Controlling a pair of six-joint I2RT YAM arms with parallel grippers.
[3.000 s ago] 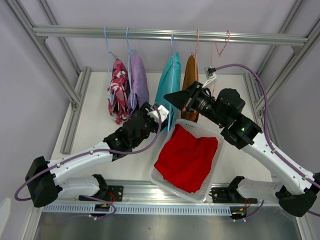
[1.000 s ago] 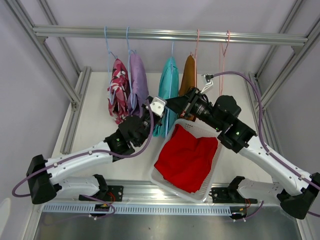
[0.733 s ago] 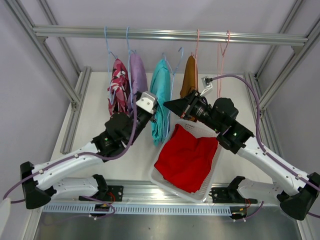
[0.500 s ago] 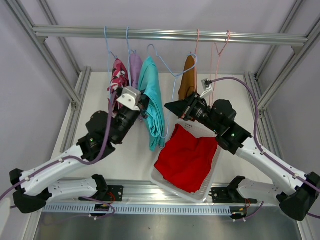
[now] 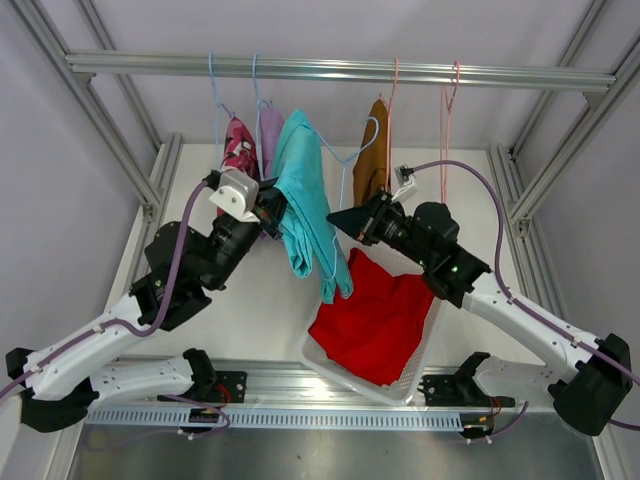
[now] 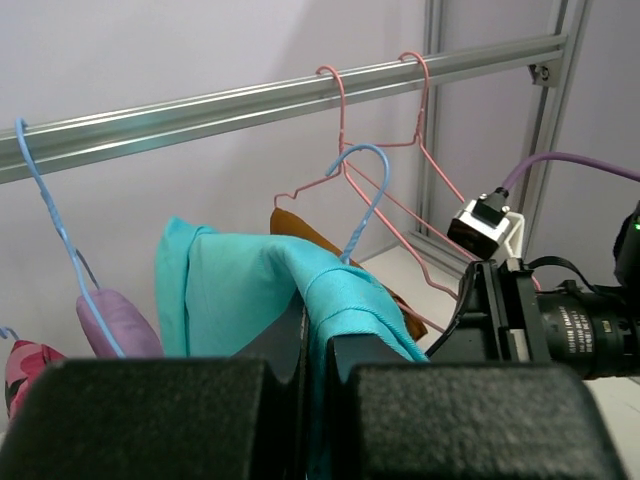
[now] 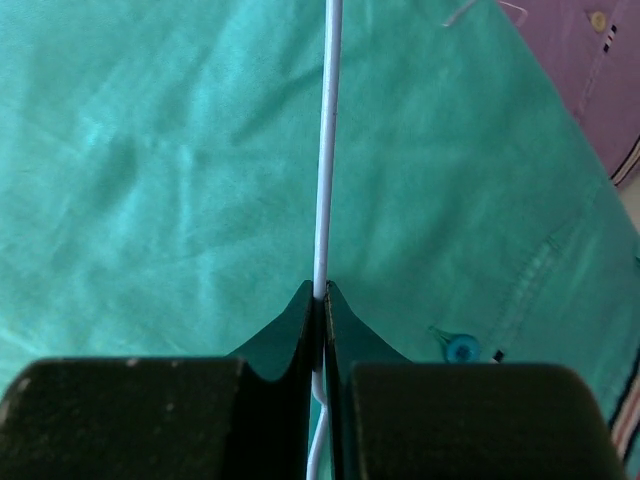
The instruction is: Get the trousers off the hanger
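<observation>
- Your left gripper (image 6: 318, 345) was clamped on a fold of the teal trousers (image 5: 303, 195). The rest of the cloth draped down past its fingers.
- Your right gripper (image 7: 320, 296) was pinched shut on the thin wire of the blue hanger (image 7: 326, 150). Teal cloth filled the view just beyond its fingertips.
- The hanger's hook sat below the rail (image 5: 340, 68), clear of it, up between your two grippers.
- The white basket (image 5: 318, 357) lay beneath your right wrist with the red trousers (image 5: 375, 315) heaped inside. The teal leg end hung over its left edge.
- Beyond your left gripper, the camouflage trousers (image 5: 238, 155) and lilac trousers (image 5: 268, 125) hung from the rail. The rust-brown trousers (image 5: 375, 165) hung beyond your right.
</observation>
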